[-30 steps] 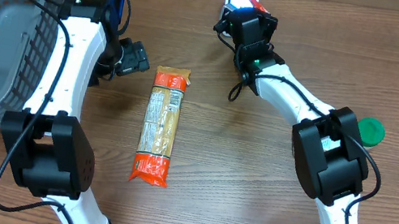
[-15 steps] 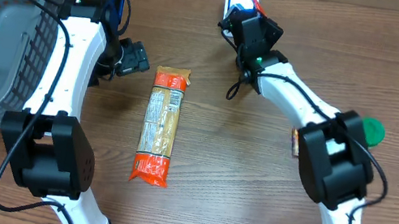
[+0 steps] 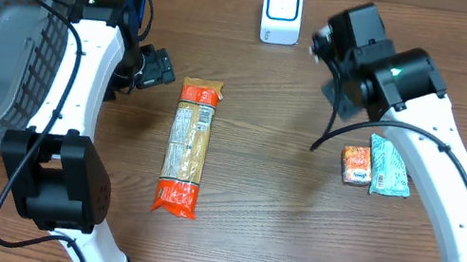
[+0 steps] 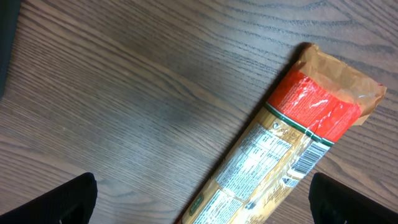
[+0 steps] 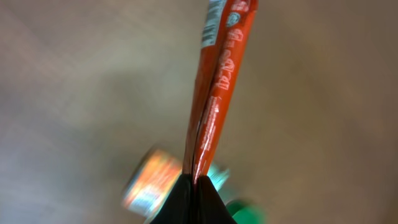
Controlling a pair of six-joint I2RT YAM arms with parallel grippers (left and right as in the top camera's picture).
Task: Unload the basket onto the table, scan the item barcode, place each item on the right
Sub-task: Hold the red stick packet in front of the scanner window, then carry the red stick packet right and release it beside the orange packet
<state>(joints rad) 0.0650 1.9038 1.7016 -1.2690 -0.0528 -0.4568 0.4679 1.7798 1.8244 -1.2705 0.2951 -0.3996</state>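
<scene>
1. The red packet (image 5: 214,93) is the item I take to have just been at the scanner. It hangs off the table (image 3: 276,216), near the far edge, pinched at one end by my right end effector (image 5: 194,186).
2. That end effector is shut tight on the packet. The wrist view shows it edge-on as a thin flat strip, with a pale printed label near its free end. I cannot tell whether that label is the barcode.
3. Gripping one end leaves most of both faces bare, which I judge suits showing a printed side to a reader.
4. The scanner (image 3: 281,11) stands upright at the far edge, just to the left of my right wrist and apart from the packet. I judge that the packet has already been held at it and is now to be set down.
5. An orange packet (image 3: 356,164) and a teal packet (image 3: 389,168) lie side by side toward the right edge.
6. A long pasta bag (image 3: 187,147) lies flat mid-table. My left end effector (image 3: 156,69) hovers beside its far end, fingers wide apart and holding nothing.
7. A grey basket (image 3: 2,23) fills the far left corner.
</scene>
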